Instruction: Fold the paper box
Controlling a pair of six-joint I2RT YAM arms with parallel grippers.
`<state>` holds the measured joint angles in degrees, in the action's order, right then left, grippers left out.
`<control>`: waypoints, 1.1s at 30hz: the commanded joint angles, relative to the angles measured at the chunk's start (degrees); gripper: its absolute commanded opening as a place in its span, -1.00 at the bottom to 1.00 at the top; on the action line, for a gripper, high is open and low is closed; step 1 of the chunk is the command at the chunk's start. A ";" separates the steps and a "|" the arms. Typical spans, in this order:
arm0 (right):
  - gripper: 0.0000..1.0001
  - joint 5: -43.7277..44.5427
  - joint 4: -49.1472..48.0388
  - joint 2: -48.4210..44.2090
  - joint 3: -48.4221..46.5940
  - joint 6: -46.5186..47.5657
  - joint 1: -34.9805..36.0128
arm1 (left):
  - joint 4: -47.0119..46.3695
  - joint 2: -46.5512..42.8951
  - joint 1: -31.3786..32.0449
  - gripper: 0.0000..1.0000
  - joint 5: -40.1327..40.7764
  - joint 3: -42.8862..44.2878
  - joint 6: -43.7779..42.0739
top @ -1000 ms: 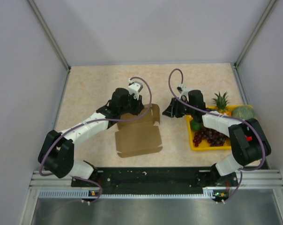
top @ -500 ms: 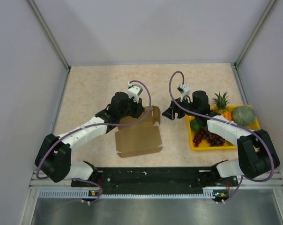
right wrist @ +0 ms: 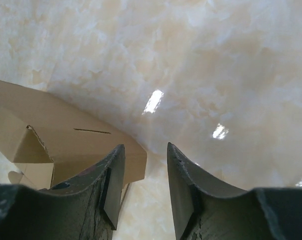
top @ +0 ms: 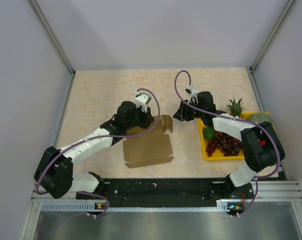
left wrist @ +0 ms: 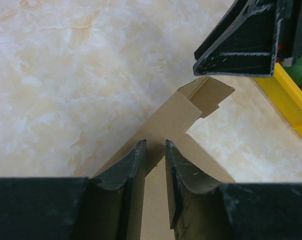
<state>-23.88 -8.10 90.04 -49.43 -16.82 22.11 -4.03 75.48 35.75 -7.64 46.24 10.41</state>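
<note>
The paper box [top: 147, 147] is a flat brown cardboard sheet lying mid-table, its far flap [top: 163, 122] standing up. My left gripper [top: 147, 119] is at that flap. In the left wrist view the raised strip [left wrist: 186, 112] runs out from between my left gripper [left wrist: 155, 142], whose jaws are closed to a narrow gap on it. My right gripper [top: 179, 114] hovers just right of the flap's end and shows as a black shape [left wrist: 241, 50] there. In the right wrist view my right gripper [right wrist: 145, 147] is open and empty, with the cardboard [right wrist: 56, 135] beside its left finger.
A yellow tray [top: 205, 152] at the right holds grapes [top: 223, 145], a lime [top: 209, 133], a pineapple [top: 235, 107] and a melon [top: 260, 118]; its rim [left wrist: 286, 105] lies close behind the right gripper. Grey walls enclose the table.
The right arm's elbow swung out and back while its gripper shifted slightly left and farther, staying by the flap's end. The left gripper kept its hold and edged slightly nearer.
</note>
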 commanded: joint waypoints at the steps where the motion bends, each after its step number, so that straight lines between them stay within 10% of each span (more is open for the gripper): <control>1: -0.23 -2.22 -1.66 2.68 -3.04 -4.09 2.85 | 0.60 -1.48 0.38 -0.46 0.08 -1.76 0.66; 13: -0.25 -4.42 -4.56 -3.38 3.38 -12.36 7.33 | 0.78 -0.51 0.46 -0.46 -0.27 -0.97 0.48; 33: 0.07 -5.75 -2.00 -3.91 1.27 12.59 9.88 | 1.75 0.19 0.55 -0.46 -0.71 -0.80 -0.13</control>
<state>-29.19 -4.36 87.37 -46.26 -10.39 30.74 -4.43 75.05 35.97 -7.86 45.58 10.55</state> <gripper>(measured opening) 0.535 0.272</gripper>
